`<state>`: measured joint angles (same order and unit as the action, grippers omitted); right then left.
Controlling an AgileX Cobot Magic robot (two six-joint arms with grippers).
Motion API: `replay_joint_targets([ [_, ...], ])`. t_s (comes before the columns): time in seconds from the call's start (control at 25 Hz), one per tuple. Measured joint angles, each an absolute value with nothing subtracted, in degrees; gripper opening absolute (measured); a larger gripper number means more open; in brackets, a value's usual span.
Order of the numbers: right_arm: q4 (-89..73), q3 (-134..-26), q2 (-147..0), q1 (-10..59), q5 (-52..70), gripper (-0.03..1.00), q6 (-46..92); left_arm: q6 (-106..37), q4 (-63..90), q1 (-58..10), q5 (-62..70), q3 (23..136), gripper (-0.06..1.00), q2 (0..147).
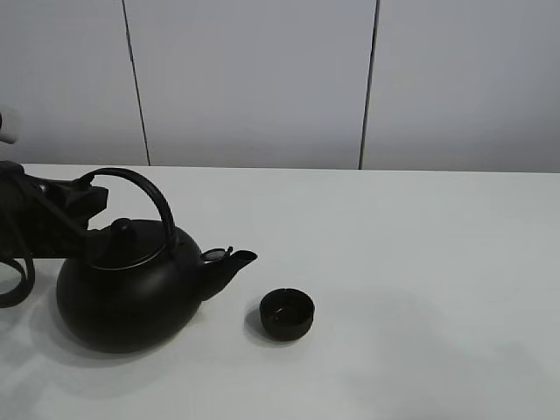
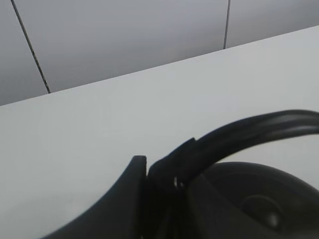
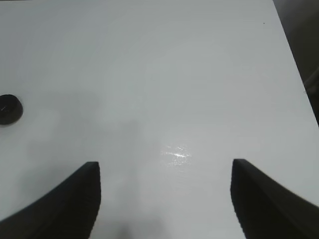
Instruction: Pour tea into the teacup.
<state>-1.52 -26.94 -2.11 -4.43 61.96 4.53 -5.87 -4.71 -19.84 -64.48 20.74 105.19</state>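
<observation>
The big round black kettle (image 1: 127,293) stands upright on the white table (image 1: 420,262), left of middle, its spout pointing right. My left gripper (image 1: 90,196) is shut on the left end of the kettle's arched handle (image 1: 144,188). In the left wrist view the gripper (image 2: 148,172) clamps the handle (image 2: 249,130) above the lid (image 2: 259,209). The small matte-black teacup (image 1: 287,314) sits on the table just right of the spout tip and lower than it. My right gripper (image 3: 164,199) is open and empty above bare table, with the teacup (image 3: 9,108) far off to its side. It is out of the high view.
A pale panelled wall (image 1: 262,79) runs behind the table's far edge. The table's right edge shows in the right wrist view (image 3: 299,79). A loop of black cable (image 1: 13,280) hangs by my left arm.
</observation>
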Motion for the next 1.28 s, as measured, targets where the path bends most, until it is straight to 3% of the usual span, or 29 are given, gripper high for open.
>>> replay_joint_targets([
  [0.76, -1.52, -26.94, -2.11, -4.43, 61.96, 0.51, 4.53, -6.32, -4.84, -20.02, -47.99, 21.16, 0.12, 91.24],
  [1.28, -1.47, -26.94, -2.11, -4.43, 61.96, 0.51, 4.53, -8.33, 2.47, -29.73, -40.47, 27.96, 0.12, 89.03],
])
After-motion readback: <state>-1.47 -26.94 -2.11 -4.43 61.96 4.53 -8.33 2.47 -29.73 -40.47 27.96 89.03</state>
